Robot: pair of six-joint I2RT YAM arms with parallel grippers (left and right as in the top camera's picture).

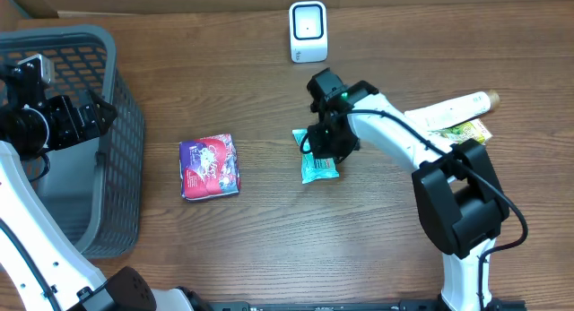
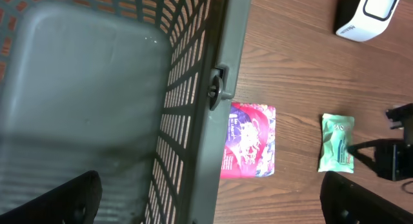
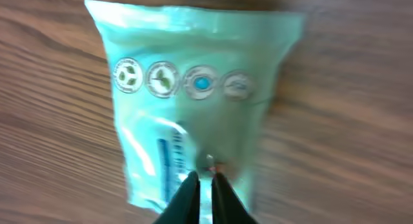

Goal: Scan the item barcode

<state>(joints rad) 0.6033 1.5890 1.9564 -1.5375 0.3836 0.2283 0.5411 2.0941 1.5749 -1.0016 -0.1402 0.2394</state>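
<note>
Wood first: the brown table (image 1: pixel 269 257) fills the overhead view. On its left side sits the grey mesh basket (image 1: pixel 126 168), and the left gripper (image 2: pixel 210 208) hovers over its rim, fingers spread wide and holding nothing.

Next down in size, the red packet (image 1: pixel 209 166) lies flat just beside the basket. The white scanner (image 1: pixel 308 31) stands at the far edge. The green packet (image 1: pixel 319 170) (the item in play, I judge) lies flat to the right of the red one, near the table's middle and well apart from the scanner.

Smallest of all, the right gripper (image 3: pixel 205 179) sits right over that packet's edge. Its fingers are pressed almost together with only a sliver between them, and whether they nip the film there I cannot tell.

Handling call: this looks like a light, soft, crinkly sachet, glossy enough to slip and floppy enough to sag if held by one corner. The best bet is a pinch on the sealed end seam, clear of the printed bars, so the code stays flat and can face the scanner window.

Now the blind spots. The wrist view is blurred, so the dark striped patch by the fingertips may be the barcode, but it cannot be read. From above, the arm covers part of the packet. The pale tube (image 1: pixel 453 109) and the yellow-green wrapper (image 1: pixel 473 130) at the right are partly hidden behind the arm too.
</note>
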